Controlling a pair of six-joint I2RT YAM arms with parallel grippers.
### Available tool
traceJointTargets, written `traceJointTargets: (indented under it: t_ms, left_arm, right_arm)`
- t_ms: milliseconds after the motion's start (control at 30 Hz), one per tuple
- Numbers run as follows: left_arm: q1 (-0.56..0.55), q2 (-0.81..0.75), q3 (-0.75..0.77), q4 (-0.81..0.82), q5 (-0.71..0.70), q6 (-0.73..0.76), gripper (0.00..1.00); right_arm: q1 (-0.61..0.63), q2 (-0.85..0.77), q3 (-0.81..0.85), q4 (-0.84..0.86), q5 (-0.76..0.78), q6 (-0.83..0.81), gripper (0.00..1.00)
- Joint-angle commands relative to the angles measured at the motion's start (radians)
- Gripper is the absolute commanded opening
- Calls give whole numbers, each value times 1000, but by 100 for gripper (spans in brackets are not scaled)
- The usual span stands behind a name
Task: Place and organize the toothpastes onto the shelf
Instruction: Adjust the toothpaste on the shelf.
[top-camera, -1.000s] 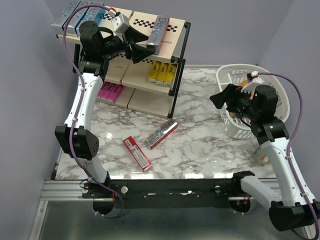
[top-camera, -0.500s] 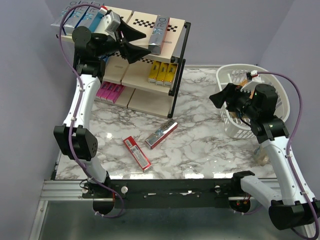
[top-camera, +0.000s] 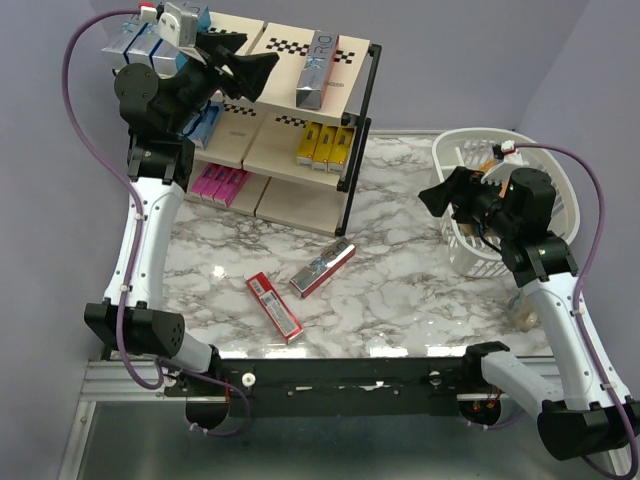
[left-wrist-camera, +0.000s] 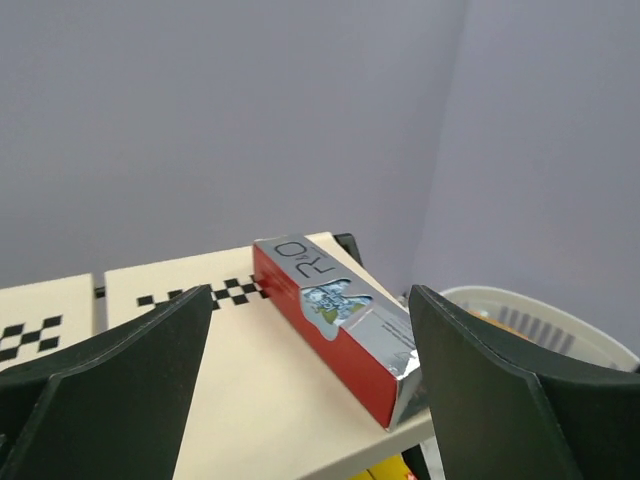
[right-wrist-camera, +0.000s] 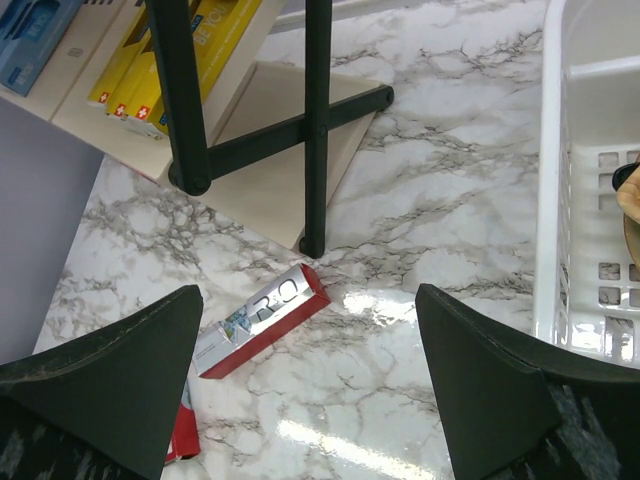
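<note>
Marble table (top-camera: 400, 290); white basket (top-camera: 470, 140) near right hand (top-camera: 441, 198).

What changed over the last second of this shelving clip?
The left gripper opened wider, letting go of the silver-and-red toothpaste box on the top board of the shelf, and drew back up and leftward. That box stayed put. The right gripper, open by the basket, and the red box and silver box on the table did not move.

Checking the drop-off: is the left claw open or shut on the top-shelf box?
Left claw open. Wrist view: fingers wide apart; the red and silver box lies on the top board beyond them, touching neither.
</note>
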Motion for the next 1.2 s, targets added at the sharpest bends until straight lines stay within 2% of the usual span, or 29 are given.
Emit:
traceJointTargets:
  t_ms: [0,133,267,500,667,1167]
  left_arm:
    - [-62,-18,32,-267,-410,82,92]
    - [-142,50,182,-427,-606,178,92]
    - [-202,158,333,-571,-741,230,93]
    - [-234,283,482,-663,-843,261,93]
    - [-243,324,501,-669,-851,283,93]
    - [-276,357,505,-631,-717,345,94]
  right_arm:
    - [-3,-10,17,9,0,-14,96]
    - [-5,-13,14,9,-5,-14,96]
    - [-3,-24,8,8,1,-14,96]
    - [-3,-41,7,2,13,-26,96]
    - [-3,-48,7,-6,27,-34,96]
    - [-3,-48,14,-15,32,-38,96]
